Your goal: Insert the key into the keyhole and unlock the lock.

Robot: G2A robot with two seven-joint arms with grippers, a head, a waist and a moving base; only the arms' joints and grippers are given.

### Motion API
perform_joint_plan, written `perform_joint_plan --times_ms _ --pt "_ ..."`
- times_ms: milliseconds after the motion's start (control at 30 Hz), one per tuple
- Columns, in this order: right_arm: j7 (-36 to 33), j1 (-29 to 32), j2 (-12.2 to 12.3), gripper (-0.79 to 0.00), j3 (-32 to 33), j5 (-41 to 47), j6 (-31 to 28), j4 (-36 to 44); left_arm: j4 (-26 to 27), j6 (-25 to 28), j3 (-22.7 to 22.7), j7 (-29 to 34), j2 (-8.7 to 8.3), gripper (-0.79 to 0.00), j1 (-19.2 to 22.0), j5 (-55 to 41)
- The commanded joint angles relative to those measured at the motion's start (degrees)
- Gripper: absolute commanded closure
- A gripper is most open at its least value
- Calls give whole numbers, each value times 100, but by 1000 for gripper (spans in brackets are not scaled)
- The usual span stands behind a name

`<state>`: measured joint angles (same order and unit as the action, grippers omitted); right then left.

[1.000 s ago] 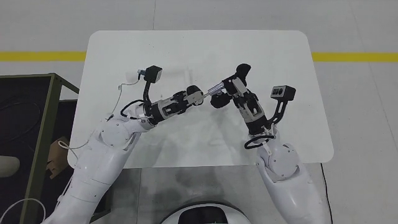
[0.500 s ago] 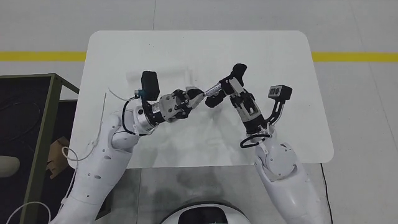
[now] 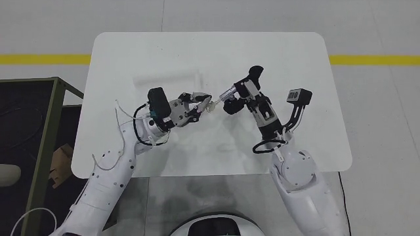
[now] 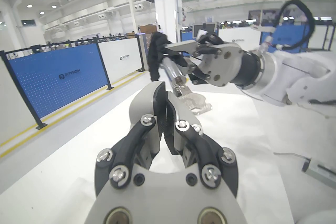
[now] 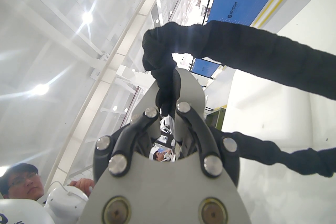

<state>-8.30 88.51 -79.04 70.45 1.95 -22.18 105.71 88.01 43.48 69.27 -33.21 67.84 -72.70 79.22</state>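
Count: one key, one lock.
Key: lay along lock's axis, head toward left pincer.
Grips: left pincer together; right pincer clamped lock.

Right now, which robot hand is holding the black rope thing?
The right gripper: its fingers are shut on the lock's black cable. The left gripper sits close to the key, with no cable between its fingers.

Top looks down; 2 wrist cameras peer closely past jaws.
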Motion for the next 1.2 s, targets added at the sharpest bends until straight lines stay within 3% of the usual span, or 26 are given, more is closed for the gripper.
perform_joint_plan --times_ms 0,33,100,167,267,333,400,567,800,867,1167 --pt "28 10 4 0 25 -31 -9 -3 -164 32 1 347 38 -259 -2 -1129" --pt "47 16 5 0 36 -38 -19 -4 -209 29 2 612 53 -249 10 -1611" --pt "86 25 7 0 59 -39 -36 -4 -300 24 -16 1206 81 -157 -4 -2866" --pt "106 33 9 0 73 -48 -43 -3 -281 36 -61 1964 85 -206 -12 -4093" --pt "121 37 12 0 84 -52 -46 -2 -112 -172 -156 3194 68 -188 -85 -6107" --pt "119 37 13 0 87 -54 -45 -2 72 -372 -175 4075 32 -262 -118 -7351" --pt "115 34 15 0 88 -61 -37 2 218 -654 -139 4975 -15 -283 -133 -8597" --pt "64 23 22 0 100 -42 -11 34 284 -1445 102 6870 -123 -274 -136 -10849" --pt "-62 16 29 0 79 133 -13 78 -42 -1685 298 8145 -193 -302 -103 -11475" --pt "-108 3 29 0 71 226 -5 77 -111 -1620 298 8312 -197 -252 -92 -11455" --pt "-331 4 40 0 7 407 -35 112 -280 -1383 166 8697 -163 -311 32 -11634"
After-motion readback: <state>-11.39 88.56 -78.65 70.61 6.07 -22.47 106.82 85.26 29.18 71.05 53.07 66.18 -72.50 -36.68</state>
